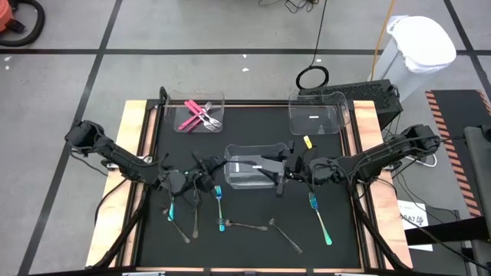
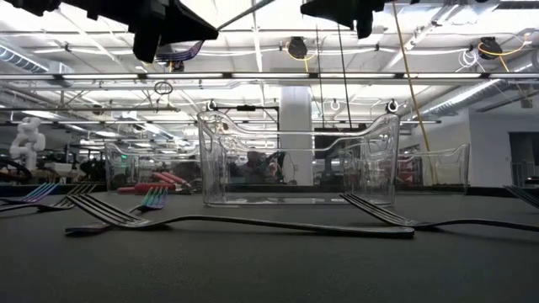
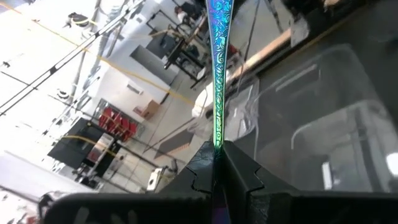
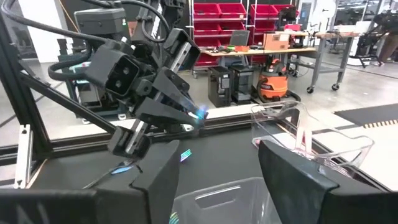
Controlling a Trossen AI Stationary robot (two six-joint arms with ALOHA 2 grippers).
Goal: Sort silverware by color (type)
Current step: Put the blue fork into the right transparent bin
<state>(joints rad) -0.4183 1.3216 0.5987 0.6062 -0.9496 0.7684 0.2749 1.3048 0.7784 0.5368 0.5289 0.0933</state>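
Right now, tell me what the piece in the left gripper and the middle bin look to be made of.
Piece clamped in the left gripper: the handle looks like metal with an iridescent blue-green coating, judging by its rainbow sheen and embossed pattern. Middle bin: apparently clear, glossy plastic; the room shows straight through its walls in the low view.

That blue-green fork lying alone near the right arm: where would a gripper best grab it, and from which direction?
Probably mid-handle, straight down from above. The blue-teal fork lies flat on the black mat, touching nothing else. Its handle is slim and straight, so jaws set across it could close on both edges. The open right gripper is nearest.
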